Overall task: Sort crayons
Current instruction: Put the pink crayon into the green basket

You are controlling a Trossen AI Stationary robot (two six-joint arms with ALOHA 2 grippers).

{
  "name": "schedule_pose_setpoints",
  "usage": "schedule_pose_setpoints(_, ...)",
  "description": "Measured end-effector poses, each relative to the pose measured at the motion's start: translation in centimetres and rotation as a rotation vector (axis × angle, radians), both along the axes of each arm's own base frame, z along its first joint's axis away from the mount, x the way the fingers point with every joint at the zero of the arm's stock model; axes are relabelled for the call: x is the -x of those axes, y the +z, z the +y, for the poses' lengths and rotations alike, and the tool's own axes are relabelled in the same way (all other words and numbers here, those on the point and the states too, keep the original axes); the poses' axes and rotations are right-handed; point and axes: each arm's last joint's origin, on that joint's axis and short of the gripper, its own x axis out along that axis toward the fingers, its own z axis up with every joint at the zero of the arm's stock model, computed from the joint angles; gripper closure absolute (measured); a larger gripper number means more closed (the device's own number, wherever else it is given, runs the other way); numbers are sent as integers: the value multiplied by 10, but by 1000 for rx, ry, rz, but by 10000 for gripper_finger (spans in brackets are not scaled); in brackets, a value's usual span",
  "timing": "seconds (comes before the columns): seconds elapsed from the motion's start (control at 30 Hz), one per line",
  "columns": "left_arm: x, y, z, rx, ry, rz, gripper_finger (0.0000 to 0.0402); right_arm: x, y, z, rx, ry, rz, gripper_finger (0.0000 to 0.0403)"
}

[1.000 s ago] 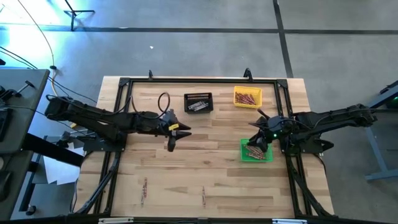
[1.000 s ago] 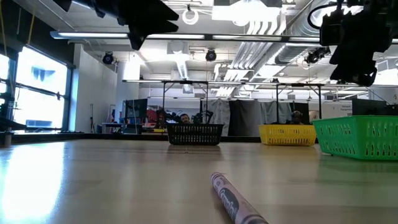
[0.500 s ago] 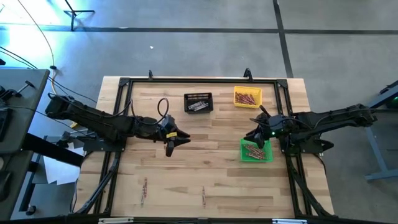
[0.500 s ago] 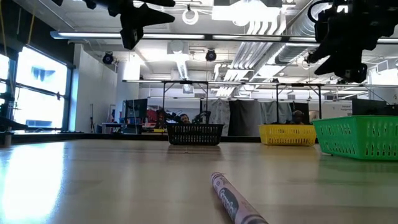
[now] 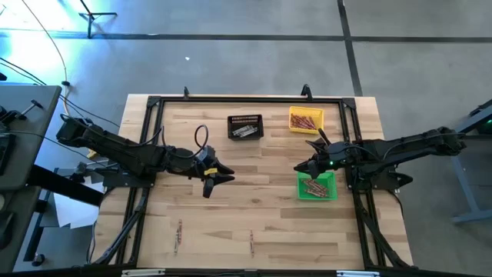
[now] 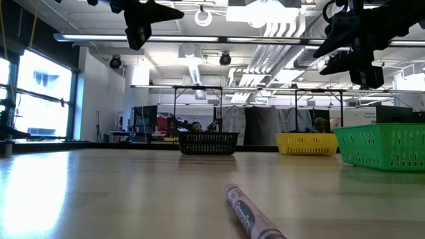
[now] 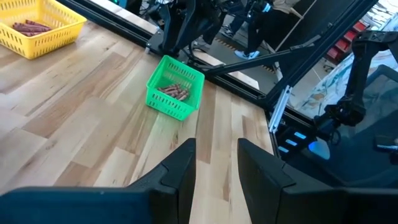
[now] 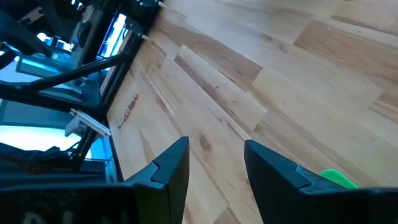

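You're between picks: both tools, left (image 5: 217, 175) and right (image 5: 301, 166), hover parted and empty, so next reach the loose crayons (image 5: 179, 234) near the counter's (image 5: 254, 208) front edge.

My high camera looks straight down from well above, taking in the whole table (image 5: 254, 208) and both arms. My low camera sits at tabletop level, looking across the boards into the room, with one crayon (image 6: 251, 214) lying close before the lens. My left wrist camera faces across the table toward the green bin (image 7: 175, 96), which the high and low views also show; my right wrist camera looks down over bare boards
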Motion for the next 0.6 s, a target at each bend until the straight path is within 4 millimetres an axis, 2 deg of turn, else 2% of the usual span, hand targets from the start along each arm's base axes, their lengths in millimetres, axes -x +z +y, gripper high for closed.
schedule_pose_setpoints(0.2, 0, -1, 0, -82, -27, 1, 298, -1, 1, -2, 2, -84, -21, 261)
schedule_pose_setpoints(0.33, 0, -1, 0, -116, -40, 0, 298, -2, 4, -8, -117, -261, -62, 261)
schedule_pose_setpoints(0.47, 1, -1, -4, -92, -105, 2, 298, -3, 6, -11, -200, -300, -91, 261)
schedule_pose_setpoints(0.6, 4, -3, -14, -72, -216, 25, 298, -16, 19, -9, -245, -286, -261, 261)
